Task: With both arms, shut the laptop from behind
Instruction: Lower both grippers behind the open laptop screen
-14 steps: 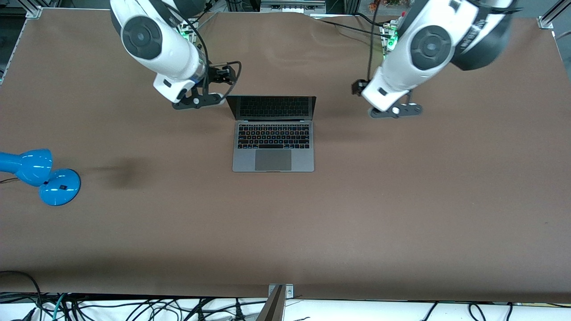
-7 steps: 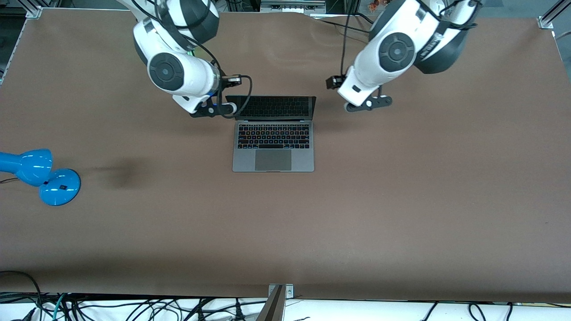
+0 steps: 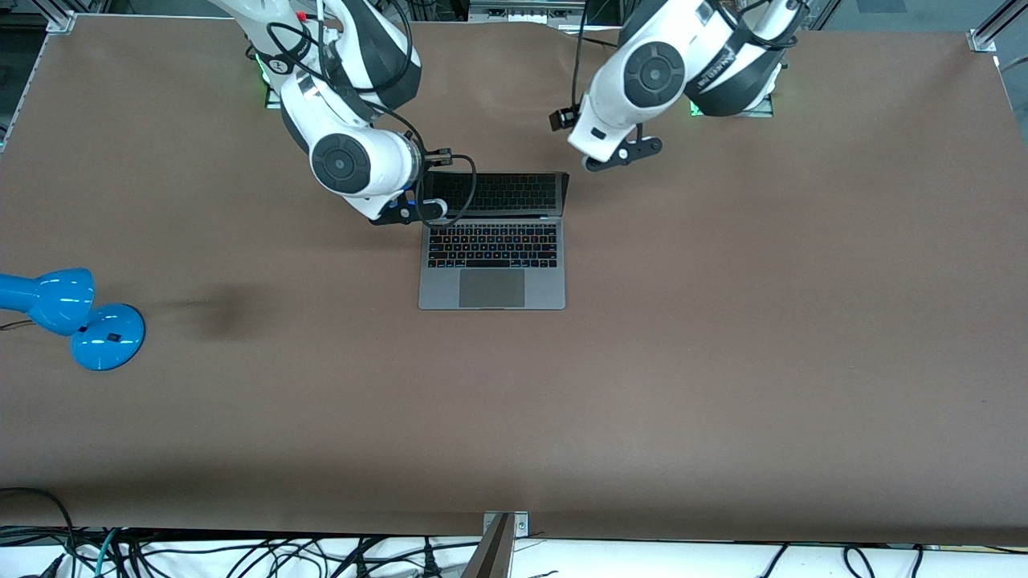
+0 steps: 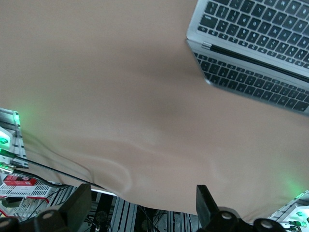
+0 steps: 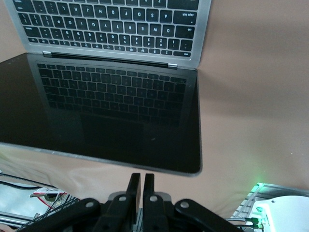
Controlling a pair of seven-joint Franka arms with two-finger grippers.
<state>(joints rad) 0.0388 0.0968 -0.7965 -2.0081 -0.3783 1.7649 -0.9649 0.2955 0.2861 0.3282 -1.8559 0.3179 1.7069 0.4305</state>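
One brown table (image 3: pixel 723 361) is seen, spanning nearly the whole front view, and on it two white arms, one laptop and one blue desk lamp are counted.

Two arms are mounted along the table's edge farthest from the front camera. The right arm (image 3: pixel 345 152) is bent down toward the laptop's screen corner at its own end of the table; the left arm (image 3: pixel 650 76) is held above the bare table just beside the screen's other top corner.

One laptop (image 3: pixel 491 265) is set open near the middle of the table, its base flat, its trackpad nearest the front camera and its dark screen (image 5: pixel 101 111) raised at the edge farthest from that camera. One black keyboard is mirrored in that screen.

One blue desk lamp (image 3: pixel 72 317) is placed at the right arm's end of the table, well apart from the laptop, partly cut off by the view's edge.

Two grippers are counted. The right gripper (image 5: pixel 140 186) is held over the top edge of the screen, near its corner, with its two fingers pressed together and nothing between them. The left gripper (image 4: pixel 145 205) is held over bare table close to the laptop's corner, its two fingers spread wide apart and empty.
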